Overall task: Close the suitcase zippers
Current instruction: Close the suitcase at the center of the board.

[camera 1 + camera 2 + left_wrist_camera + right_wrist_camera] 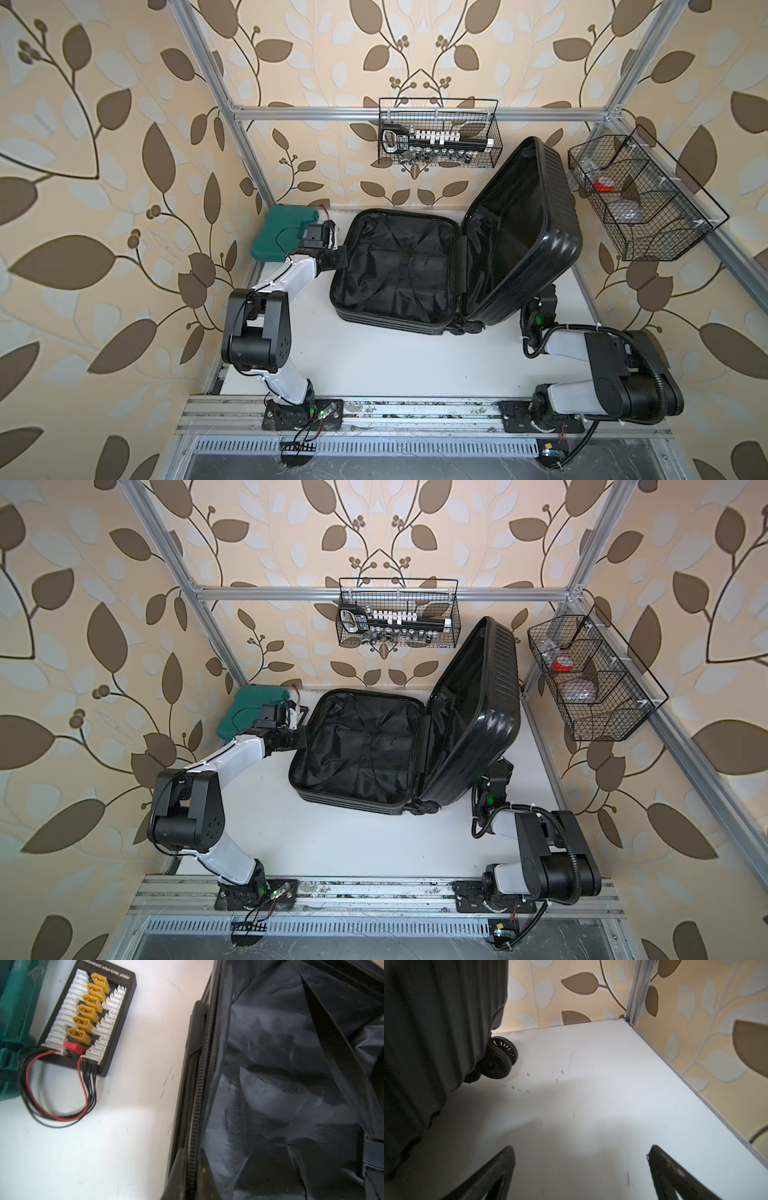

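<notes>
Cut off at the frame edge, the left gripper (191,1154) pinches the zippers (202,1076) along the open suitcase (399,266) rim on the table (374,361); the pulls are indiscernible. The right gripper (581,1148), jaws apart and empty, reaches low beside the raised lid (523,232), which hides its jaws from above.

Open suitcase (399,270) fills the frame's middle; its raised lid (552,232) leans across the right. Bare table (395,365) at lower centre lies free, as does a strip right of the lid. At upper left, teal case (282,232) and charging board (89,1020) crowd the gap beside the rim. Wire baskets (457,161) overhang the top and right.
</notes>
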